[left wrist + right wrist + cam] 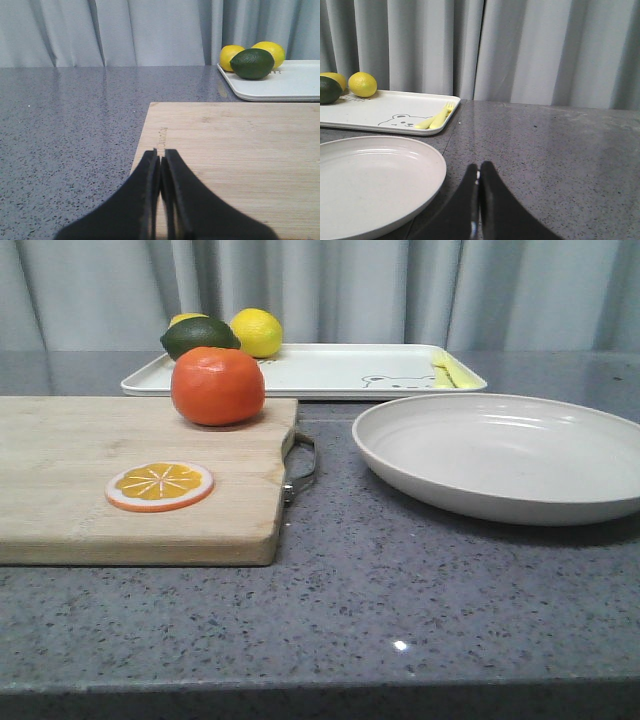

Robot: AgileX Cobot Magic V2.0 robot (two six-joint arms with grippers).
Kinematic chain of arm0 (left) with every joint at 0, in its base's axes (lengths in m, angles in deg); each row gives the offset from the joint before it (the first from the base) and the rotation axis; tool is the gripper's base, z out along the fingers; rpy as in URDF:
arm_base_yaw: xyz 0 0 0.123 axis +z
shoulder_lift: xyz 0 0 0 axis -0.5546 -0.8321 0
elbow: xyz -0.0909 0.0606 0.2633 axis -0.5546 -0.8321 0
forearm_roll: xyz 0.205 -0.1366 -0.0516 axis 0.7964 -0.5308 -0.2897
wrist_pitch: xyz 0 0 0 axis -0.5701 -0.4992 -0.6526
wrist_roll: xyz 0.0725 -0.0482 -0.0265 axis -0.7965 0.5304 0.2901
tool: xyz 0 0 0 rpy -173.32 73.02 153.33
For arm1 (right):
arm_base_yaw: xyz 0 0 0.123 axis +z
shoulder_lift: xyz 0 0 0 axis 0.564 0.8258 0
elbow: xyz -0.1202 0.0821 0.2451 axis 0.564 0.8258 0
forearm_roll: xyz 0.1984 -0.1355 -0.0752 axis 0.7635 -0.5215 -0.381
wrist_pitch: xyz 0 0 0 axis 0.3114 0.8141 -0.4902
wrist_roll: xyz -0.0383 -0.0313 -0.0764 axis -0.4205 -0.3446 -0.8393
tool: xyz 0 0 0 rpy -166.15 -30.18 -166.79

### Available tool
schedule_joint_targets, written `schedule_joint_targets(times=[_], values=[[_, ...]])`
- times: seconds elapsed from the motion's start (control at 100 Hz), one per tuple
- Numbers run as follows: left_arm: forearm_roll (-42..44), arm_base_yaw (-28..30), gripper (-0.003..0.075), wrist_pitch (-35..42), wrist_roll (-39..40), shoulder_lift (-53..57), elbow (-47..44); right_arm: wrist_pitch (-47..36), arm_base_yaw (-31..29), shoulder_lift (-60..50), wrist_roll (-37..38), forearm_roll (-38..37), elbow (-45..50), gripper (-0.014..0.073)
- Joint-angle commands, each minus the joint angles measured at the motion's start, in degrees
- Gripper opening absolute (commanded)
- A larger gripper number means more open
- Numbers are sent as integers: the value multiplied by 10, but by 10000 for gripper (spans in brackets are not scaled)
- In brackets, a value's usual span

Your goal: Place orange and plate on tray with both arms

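The red-orange orange (217,386) sits on the far part of the wooden cutting board (60,490). The off-white plate (505,455) lies on the grey counter at the right; it also shows in the right wrist view (370,182). The white bear-face tray (320,370) lies at the back; it shows in the left wrist view (280,85) and the right wrist view (385,112). My left gripper (160,155) is shut and empty over the board's near corner. My right gripper (478,167) is shut and empty beside the plate's rim. Neither gripper shows in the front view.
A flat orange slice (160,486) lies on the board. Two yellow lemons (257,332) and a dark green fruit (200,337) sit on the tray's left end; a yellow fork (443,370) lies at its right end. The board has a metal handle (300,470). Grey curtains hang behind.
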Motion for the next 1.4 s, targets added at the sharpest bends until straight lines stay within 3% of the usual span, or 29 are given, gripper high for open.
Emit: schedule_joint_targets(times=[0.0, 1.03, 1.39], values=[[-5, 1, -19, 44, 1, 17, -13, -49, 0, -12, -1, -4, -1, -68], [-5, 1, -19, 54, 2, 17, -12, -50, 1, -12, -1, -4, -1, -68], [-5, 1, -19, 49, 2, 0, 45, -21, 1, -6, -1, -4, -31, -62]])
